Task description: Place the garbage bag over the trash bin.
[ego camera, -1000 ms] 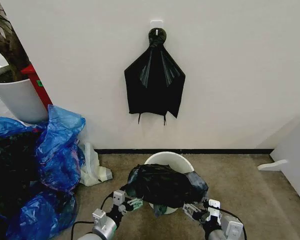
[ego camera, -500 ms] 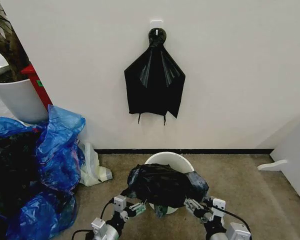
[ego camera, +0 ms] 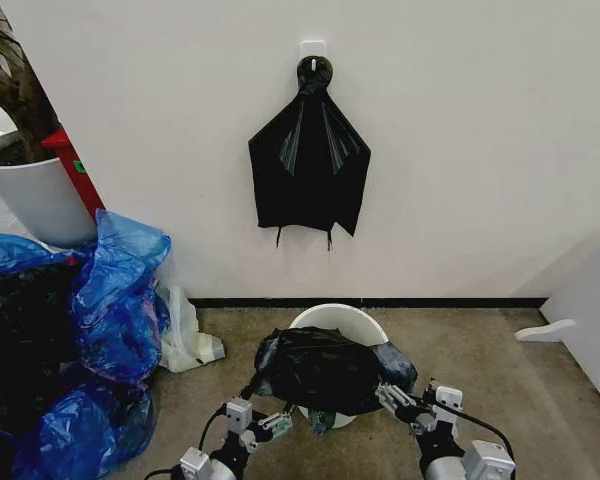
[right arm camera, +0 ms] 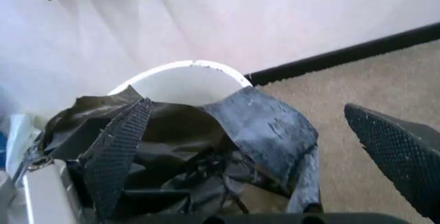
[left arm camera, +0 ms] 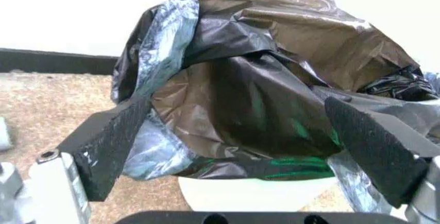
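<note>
Head view: garbage bag (ego camera: pixel 330 368) heaped over trash bin (ego camera: pixel 337 322) on brown carpet (ego camera: pixel 500 380) by white wall (ego camera: pixel 460 150); left pincer (ego camera: pixel 265 424) and right pincer (ego camera: pixel 408 405) both spread wide, empty.

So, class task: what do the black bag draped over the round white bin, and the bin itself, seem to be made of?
The garbage bag looks like thin plastic film: it is glossy, creased and wrinkled, with grey highlights on its folds. The trash bin appears to be rigid moulded plastic, cream-white and smooth, with a rolled rim; its exact plastic cannot be told.
</note>
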### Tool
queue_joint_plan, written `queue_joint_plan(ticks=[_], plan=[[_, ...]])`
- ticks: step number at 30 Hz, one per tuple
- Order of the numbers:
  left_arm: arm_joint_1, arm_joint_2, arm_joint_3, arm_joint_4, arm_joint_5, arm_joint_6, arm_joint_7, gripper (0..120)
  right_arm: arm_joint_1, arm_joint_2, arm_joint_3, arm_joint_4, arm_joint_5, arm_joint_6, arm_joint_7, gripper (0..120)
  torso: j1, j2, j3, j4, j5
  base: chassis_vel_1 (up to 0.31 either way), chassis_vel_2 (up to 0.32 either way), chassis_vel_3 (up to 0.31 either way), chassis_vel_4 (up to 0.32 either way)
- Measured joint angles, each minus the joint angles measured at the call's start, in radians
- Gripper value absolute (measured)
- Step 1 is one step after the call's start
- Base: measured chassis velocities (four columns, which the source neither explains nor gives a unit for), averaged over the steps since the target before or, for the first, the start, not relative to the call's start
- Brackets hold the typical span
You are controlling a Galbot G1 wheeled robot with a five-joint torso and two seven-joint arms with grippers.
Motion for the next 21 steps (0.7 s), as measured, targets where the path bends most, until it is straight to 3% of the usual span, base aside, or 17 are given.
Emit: queue_joint_plan(ticks=[6,10,12,15,17,20,21], plan=[[0.034,-0.009,-0.009,-0.046,0.018,-0.02,-0.064,100,0.02,-0.022,0.019,0.005,-0.004,0.022,-0.028,100,0.0,0.0,0.0,-0.0001,0.0001,0.0,0.0,0.0,0.0],[0.017,-0.028,-0.039,-0.108,-0.01,0.025,-0.117,100,0.113,-0.125,0.117,0.005,0.12,-0.023,-0.101,100,0.0,0.0,0.0,0.0,0.0003,0.0,0.0,0.0,0.0],[0.015,-0.031,-0.05,-0.121,-0.017,0.04,-0.118,100,0.125,-0.141,0.137,0.005,0.145,-0.038,-0.118,100,0.0,0.0,0.0,0.0002,0.0004,0.0,0.0,0.0,0.0],[-0.002,-0.037,-0.09,-0.189,-0.05,0.106,-0.13,100,0.116,-0.189,0.256,0.019,0.225,-0.105,-0.239,100,0.0,0.0,0.0,0.0002,0.0003,0.0,0.0,0.0,0.0],[-0.007,-0.037,-0.11,-0.233,-0.069,0.147,-0.121,100,0.098,-0.196,0.338,0.029,0.259,-0.139,-0.282,100,0.0,0.0,0.0,-0.001,0.0,0.0,0.0,0.0,0.0],[-0.005,-0.041,-0.13,-0.259,-0.094,0.178,-0.101,100,0.106,-0.202,0.407,0.034,0.306,-0.185,-0.302,100,0.0,0.0,0.0,-0.0005,0.0003,0.0,0.0,0.0,0.0],[-0.041,-0.02,-0.156,-0.266,-0.175,0.235,-0.104,100,0.236,-0.292,0.474,-0.029,0.471,-0.316,-0.323,100,0.0,0.0,0.0,-0.0006,0.0009,0.0,0.0,0.0,0.0]])
